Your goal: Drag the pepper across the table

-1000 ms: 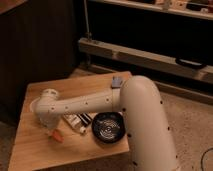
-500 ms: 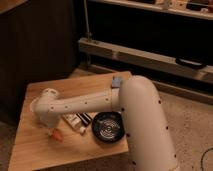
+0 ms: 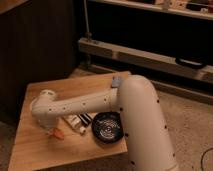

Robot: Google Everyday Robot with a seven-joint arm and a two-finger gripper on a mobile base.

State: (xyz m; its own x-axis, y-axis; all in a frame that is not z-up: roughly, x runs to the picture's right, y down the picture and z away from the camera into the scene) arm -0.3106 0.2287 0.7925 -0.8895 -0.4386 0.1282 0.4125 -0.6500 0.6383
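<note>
Gripper [image 3: 51, 128] at pepper [image 3: 58, 134], plank table [image 3: 37, 152], speckled floor [image 3: 192, 117]

You are looking at an indoor test space, more a lab or workroom than a home. It has a speckled floor [image 3: 192, 112], a long pale rail [image 3: 150, 57] running below dark shelving [image 3: 145, 25] at the back, and a dark wooden panel [image 3: 40, 45] at the left. A low plank tabletop [image 3: 35, 152] stands alone on that floor, and the white arm [image 3: 85, 102] bends over it with its tool [image 3: 51, 127] low over the left part, just beside the pepper [image 3: 58, 134].
</note>
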